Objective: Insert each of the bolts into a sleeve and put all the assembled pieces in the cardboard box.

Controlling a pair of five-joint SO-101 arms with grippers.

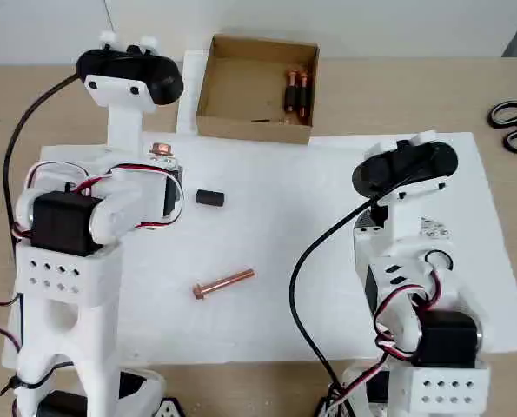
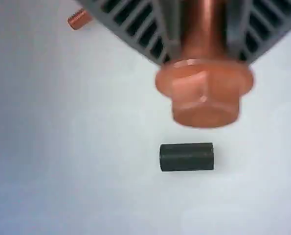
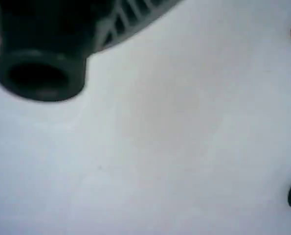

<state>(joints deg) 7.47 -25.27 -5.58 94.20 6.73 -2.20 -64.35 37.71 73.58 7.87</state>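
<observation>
Table (image 1: 397,95) bearing paper (image 1: 267,226), cardboard box (image 1: 241,87), scissors (image 1: 514,122)

The bolt (image 2: 202,93) was copper, the sleeve (image 2: 186,157) black, the cardboard box (image 1: 241,129) brown — the paper (image 1: 267,321) white, the table (image 1: 371,87) tan.

This is looking like a small robotics lab or hobby workshop bench. 2 white plastic arms, the left arm (image 1: 67,252) and the right arm (image 1: 414,269), are sitting side by side on a wooden table (image 1: 371,87), trailing loose cables (image 1: 294,278). A sheet of white paper (image 1: 284,226) is covering the work area. A cardboard box (image 1: 251,129) is resting at its far edge, and scissors (image 1: 514,122) are lying far right.
</observation>
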